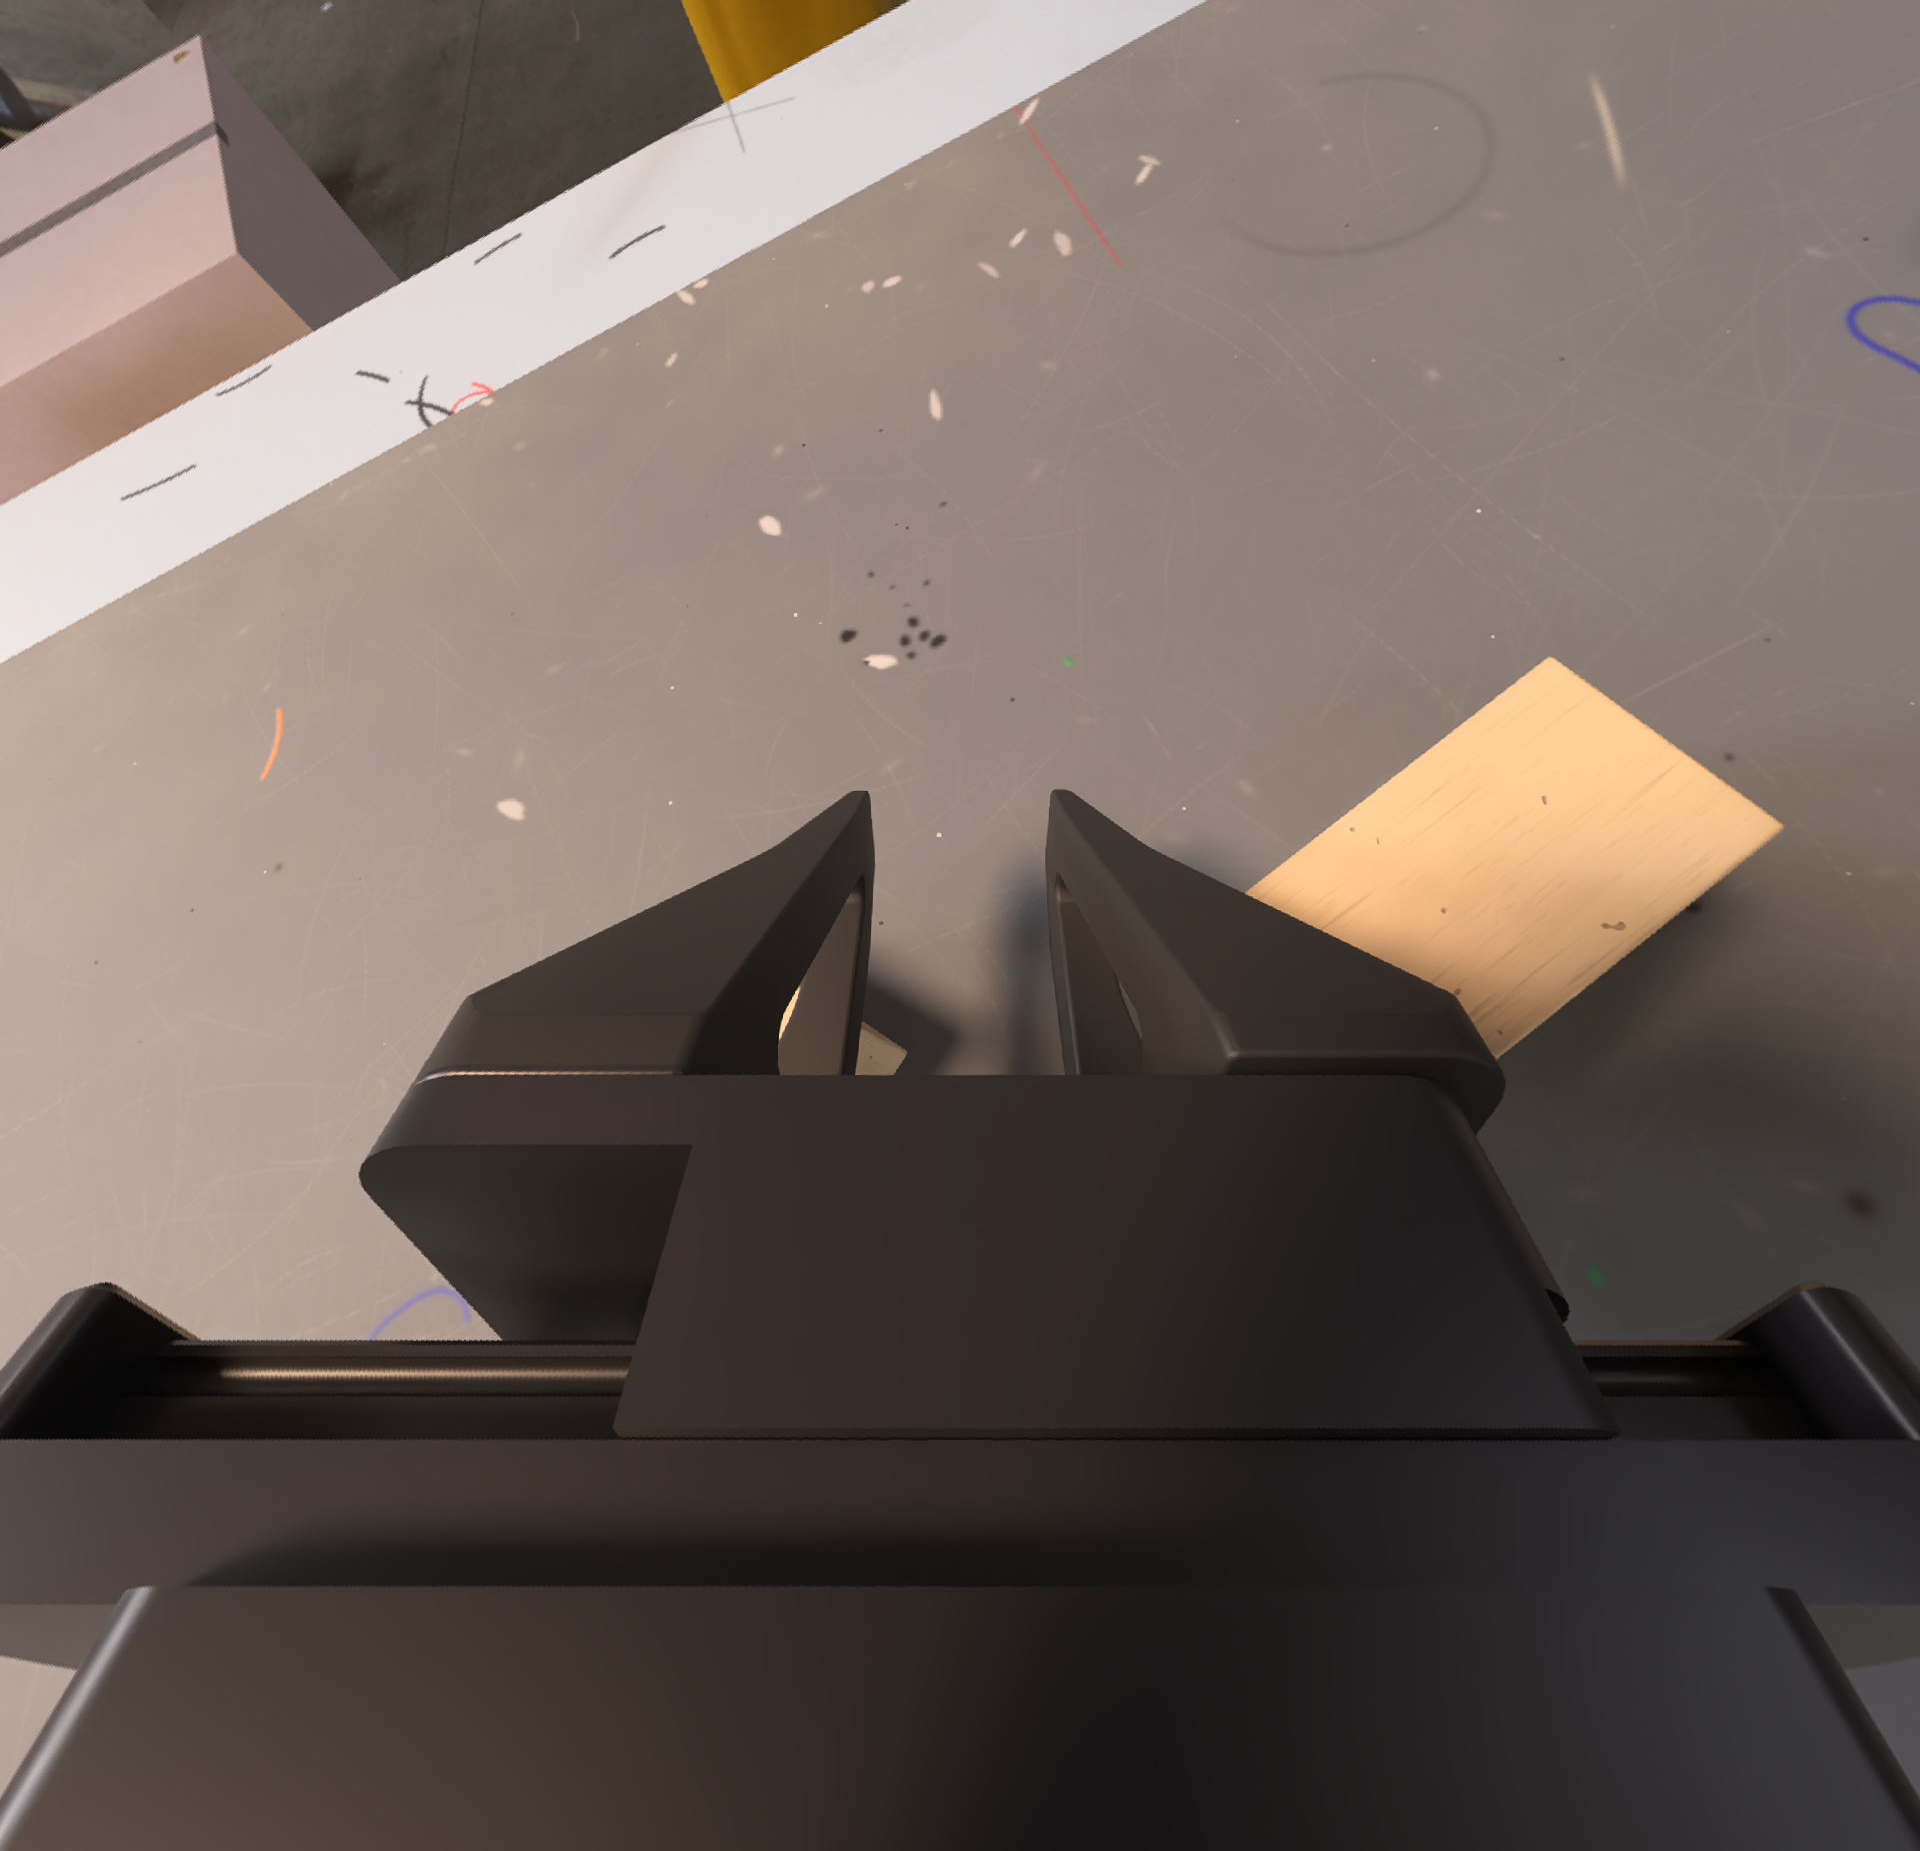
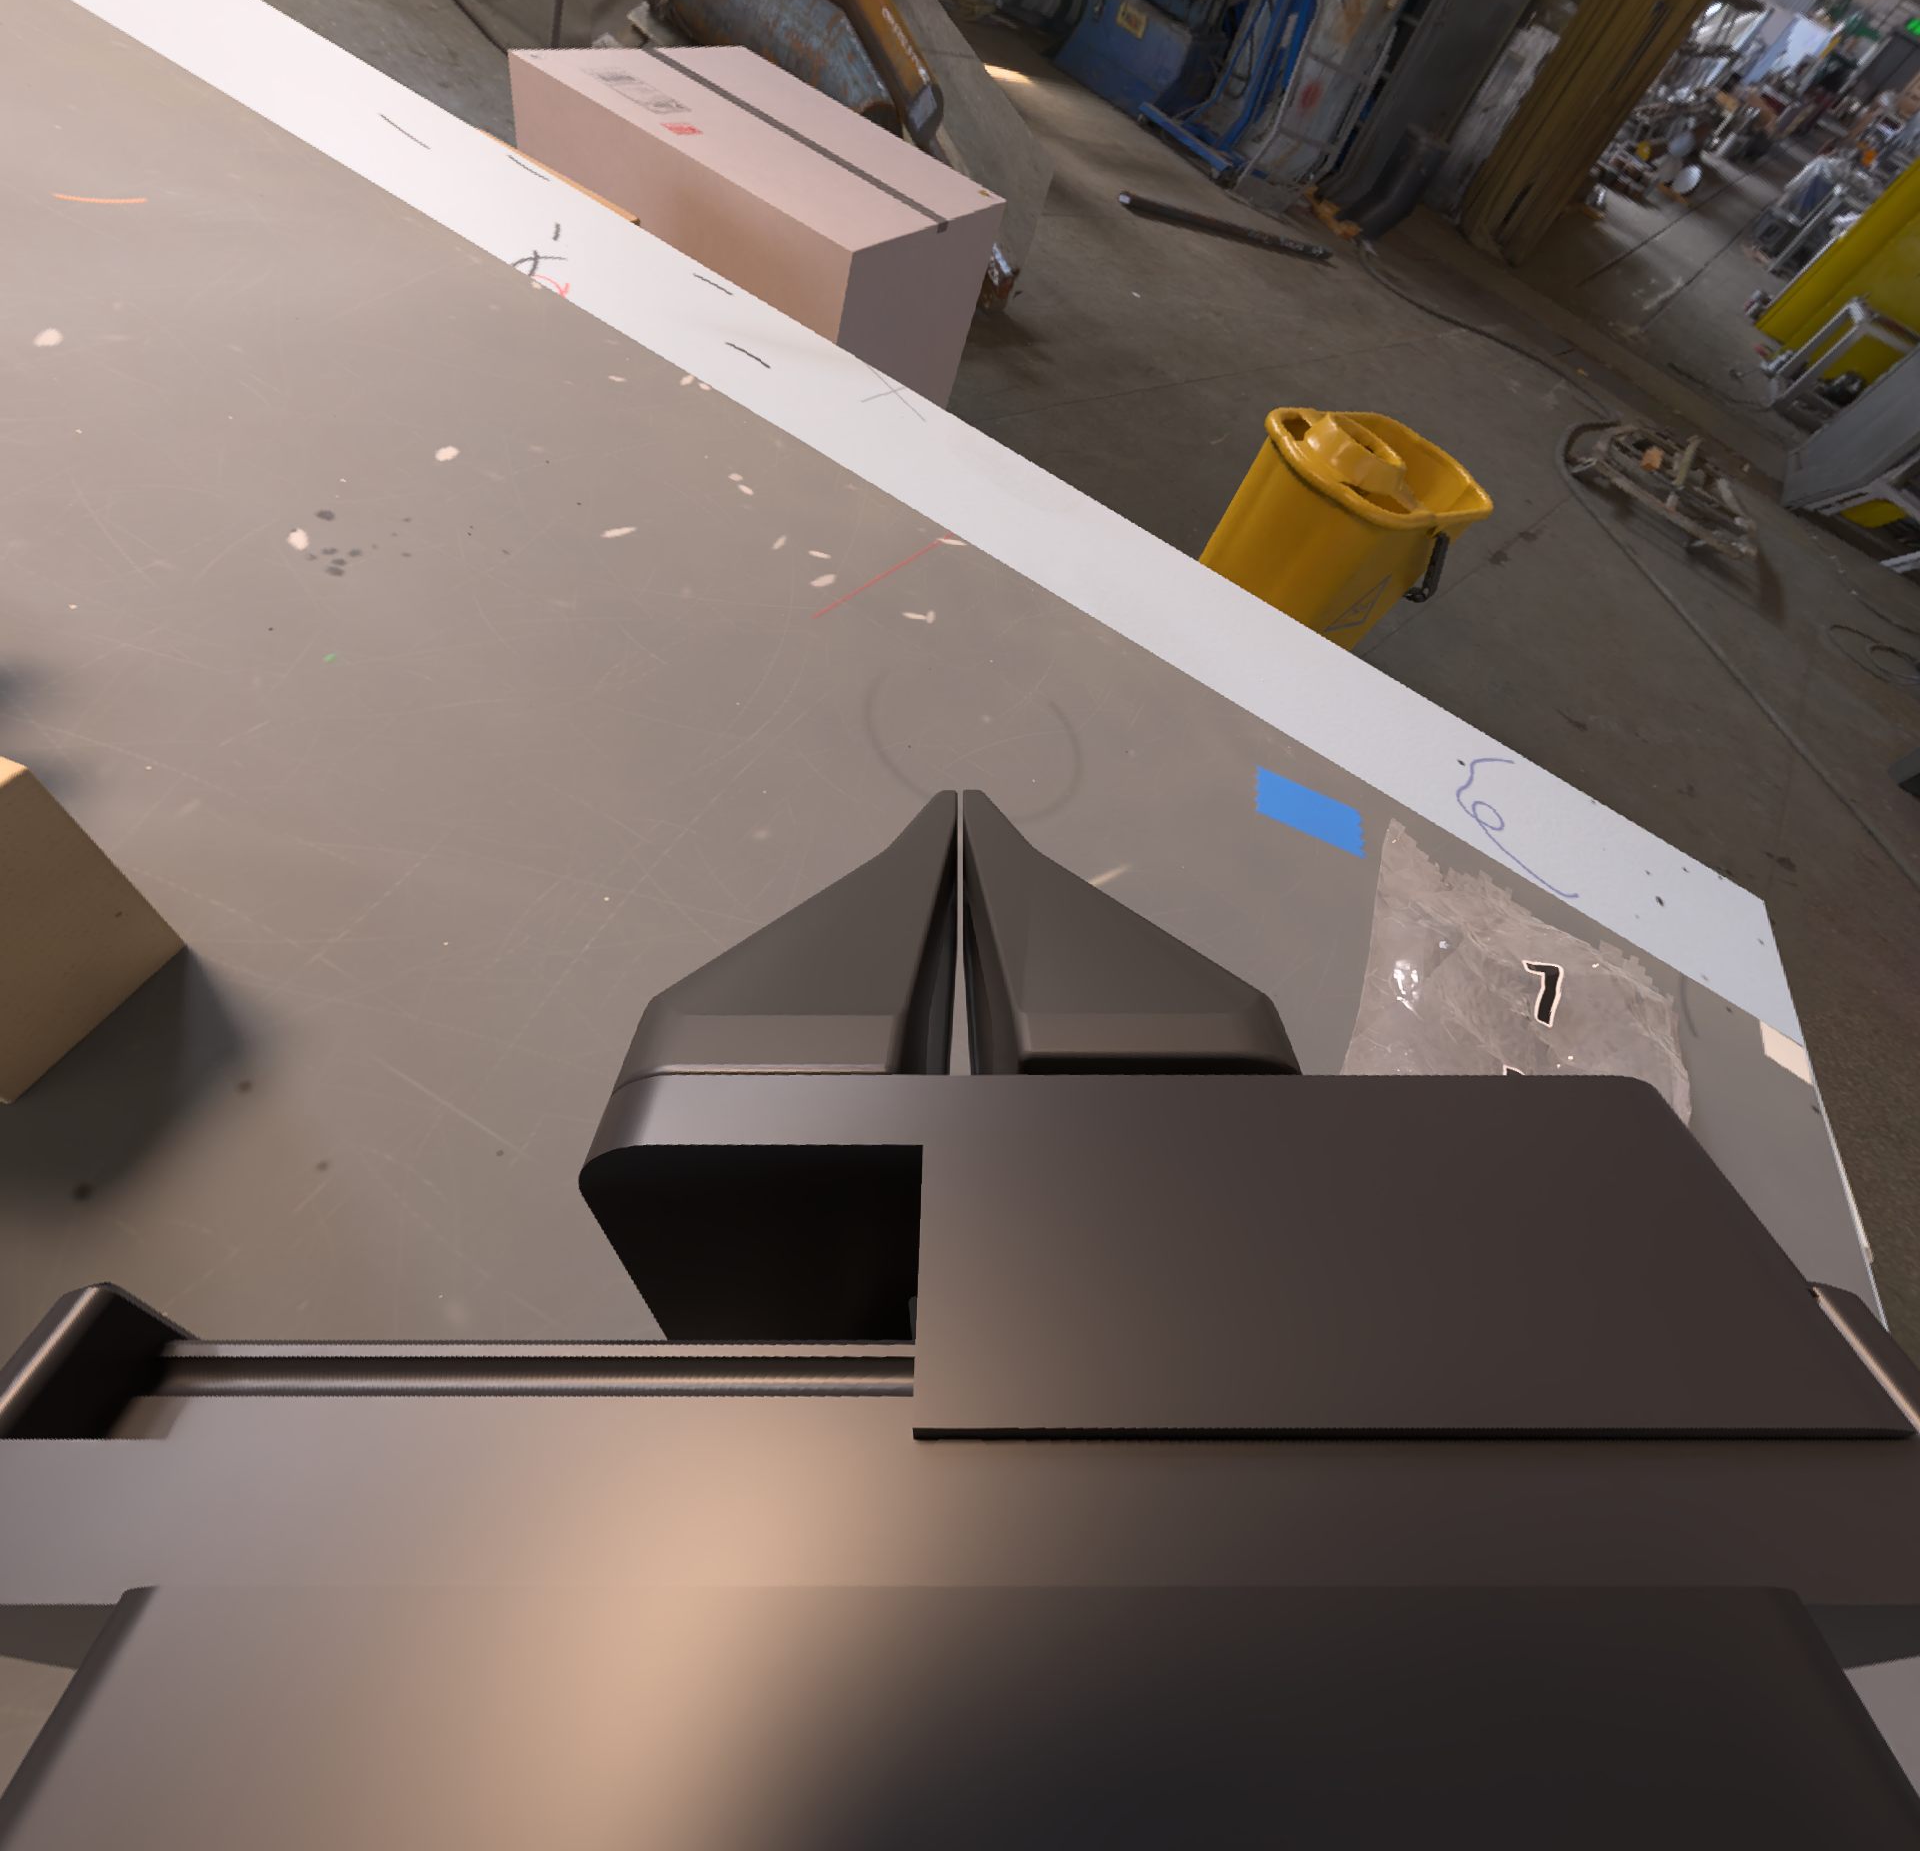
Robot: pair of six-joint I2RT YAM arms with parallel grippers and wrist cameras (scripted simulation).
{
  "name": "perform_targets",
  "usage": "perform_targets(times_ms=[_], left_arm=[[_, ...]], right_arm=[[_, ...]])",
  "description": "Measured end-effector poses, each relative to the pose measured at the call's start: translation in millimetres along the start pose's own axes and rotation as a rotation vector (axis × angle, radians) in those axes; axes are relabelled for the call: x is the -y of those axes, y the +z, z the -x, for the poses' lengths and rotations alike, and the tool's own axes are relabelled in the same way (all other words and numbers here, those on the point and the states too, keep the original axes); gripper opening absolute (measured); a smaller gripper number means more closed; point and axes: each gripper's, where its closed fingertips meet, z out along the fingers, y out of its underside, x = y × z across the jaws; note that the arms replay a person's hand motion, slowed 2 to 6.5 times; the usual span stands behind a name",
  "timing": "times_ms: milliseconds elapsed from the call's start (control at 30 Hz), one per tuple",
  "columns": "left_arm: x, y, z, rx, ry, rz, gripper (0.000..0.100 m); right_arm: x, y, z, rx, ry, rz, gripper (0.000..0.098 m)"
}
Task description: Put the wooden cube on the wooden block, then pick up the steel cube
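In the left wrist view, a pale wooden block (image 1: 1517, 845) lies flat on the grey table (image 1: 623, 658), just right of my left gripper (image 1: 961, 799). Its near corner is hidden behind the right finger. The left gripper is open, with bare table between its fingertips. A small pale wooden piece (image 1: 881, 1051) shows under the left finger's base, mostly hidden; I cannot tell what it is. In the right wrist view, my right gripper (image 2: 960, 793) is shut and empty above the table. A tan wooden piece (image 2: 62, 928) stands at the left edge, cut off by the frame. No steel cube shows.
A white strip (image 2: 1143, 575) marks the table's far edge. A blue tape patch (image 2: 1309, 809) and a clear plastic bag (image 2: 1496, 980) lie right of the right gripper. Off the table stand a cardboard box (image 2: 769, 191) and a yellow bin (image 2: 1340, 523).
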Motion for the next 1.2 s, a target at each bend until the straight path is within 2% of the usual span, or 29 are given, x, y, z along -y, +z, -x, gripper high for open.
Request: perform_targets(times_ms=[267, 567, 733, 900, 1033, 1200], left_arm=[[-1, -3, -5, -0.032, 0.026, -0.015, 0.030], [-1, -3, -6, -0.040, 0.033, -0.008, 0.030], [0, -3, -7, -0.047, 0.029, -0.007, 0.030], [-1, -2, -7, -0.063, 0.000, -0.006, 0.030], [-1, -2, -4, -0.074, -0.029, -0.011, 0.030], [0, -3, -2, -0.083, -0.053, -0.020, 0.030]], right_arm=[[-1, 1, 0, -0.020, -0.008, 0.012, 0.0009], [-6, -3, -9, -0.075, 0.024, 0.041, 0.0009], [-7, -6, -9, -0.075, 0.035, 0.050, 0.0009], [-6, -8, 4, 0.007, 0.026, 0.042, 0.0009], [-1, -11, 22, 0.091, -0.035, 0.014, 0.0009], [4, -11, 48, 0.153, -0.121, -0.002, 0.0009]])
